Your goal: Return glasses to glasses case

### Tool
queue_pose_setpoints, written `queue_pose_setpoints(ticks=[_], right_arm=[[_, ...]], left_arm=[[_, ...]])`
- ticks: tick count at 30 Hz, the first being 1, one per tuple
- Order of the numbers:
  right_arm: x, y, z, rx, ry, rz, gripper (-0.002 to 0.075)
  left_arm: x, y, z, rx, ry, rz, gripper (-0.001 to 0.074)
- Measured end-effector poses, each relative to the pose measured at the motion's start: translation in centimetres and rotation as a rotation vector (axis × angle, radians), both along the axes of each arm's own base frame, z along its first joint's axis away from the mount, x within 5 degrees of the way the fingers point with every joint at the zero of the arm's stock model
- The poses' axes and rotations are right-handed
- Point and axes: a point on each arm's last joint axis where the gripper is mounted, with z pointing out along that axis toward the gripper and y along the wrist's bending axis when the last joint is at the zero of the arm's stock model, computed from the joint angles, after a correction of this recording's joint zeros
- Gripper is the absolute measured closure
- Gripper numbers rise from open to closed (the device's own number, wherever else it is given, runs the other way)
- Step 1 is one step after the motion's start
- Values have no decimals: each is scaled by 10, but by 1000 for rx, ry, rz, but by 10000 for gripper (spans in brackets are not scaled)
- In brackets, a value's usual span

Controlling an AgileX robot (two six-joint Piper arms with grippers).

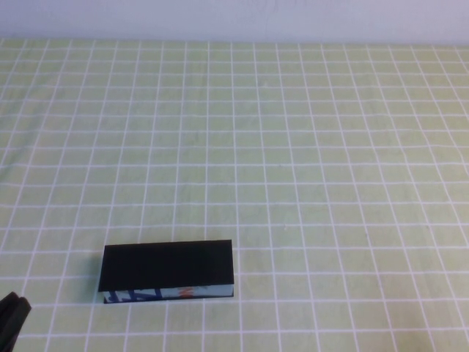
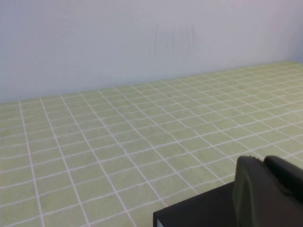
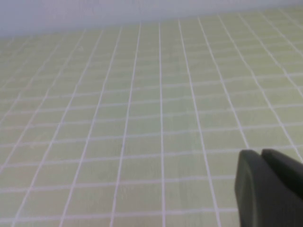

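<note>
Left pincer point(image 1: 11, 317), pressed together, waits beside the shut case point(image 1: 167, 272) on the worktop point(image 1: 308, 169). Right pincer point(image 3: 265, 189) is pressed together too, over bare cloth.

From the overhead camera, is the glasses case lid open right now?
No, in the high view the glasses case lies shut on the checked tablecloth, its black top flat and unbroken.
</note>
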Motion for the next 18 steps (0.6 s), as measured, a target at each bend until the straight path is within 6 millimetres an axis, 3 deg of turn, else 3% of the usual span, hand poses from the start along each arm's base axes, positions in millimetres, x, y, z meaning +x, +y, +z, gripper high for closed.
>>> queue_pose_setpoints(ticks=[4,18], right_arm=[[-2,1,-6,-15,70,19,737],[-2,1,-6,-15,70,19,737]], left_arm=[[0,0,0,1,1,-1,737],[0,0,0,1,1,-1,737]])
